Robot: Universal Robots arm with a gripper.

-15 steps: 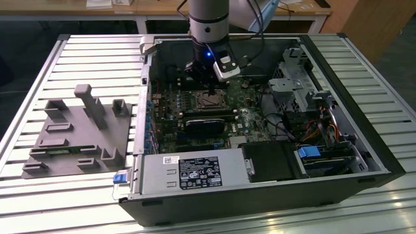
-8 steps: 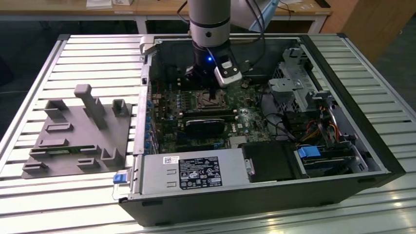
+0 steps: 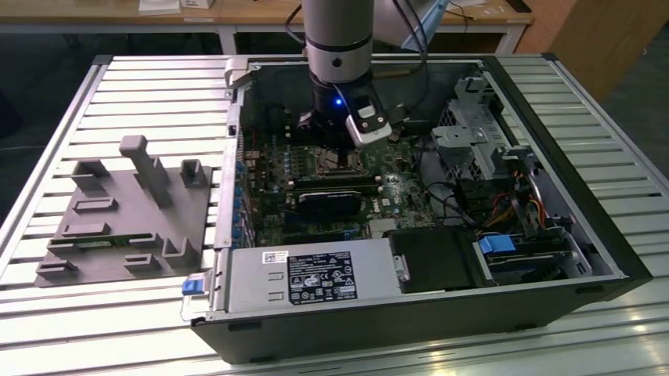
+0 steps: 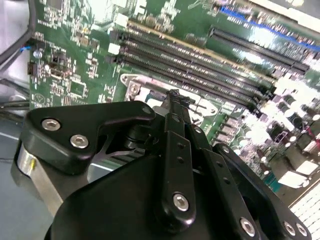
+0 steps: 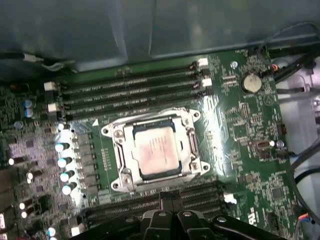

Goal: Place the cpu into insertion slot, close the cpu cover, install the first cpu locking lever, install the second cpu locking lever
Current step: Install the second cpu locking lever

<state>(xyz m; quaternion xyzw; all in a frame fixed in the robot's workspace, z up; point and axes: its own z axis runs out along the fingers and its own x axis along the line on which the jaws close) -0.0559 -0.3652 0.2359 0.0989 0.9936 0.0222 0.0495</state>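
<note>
A slatted metal table [image 3: 136, 86] carries the scene, with a wooden bench behind it; on the exterior view's left lies a grey fixture [image 3: 125, 215] with upright blocks; to the right of it stands an open computer case [image 3: 418, 204], its green board [image 3: 313, 188] facing up. The arm [image 3: 337, 47] comes down into the case, and the gripper [image 3: 337, 145] hangs just above the slot [image 3: 332, 160]. In the first wrist view the cpu [image 5: 157, 149] sits in the slot [image 5: 116, 134], and the cover [image 5: 187, 120] lies closed around it; memory slots [image 5: 130, 90] run on both sides. In both wrist views the fingers [image 4: 175, 107] are pressed together and hold nothing.
</note>
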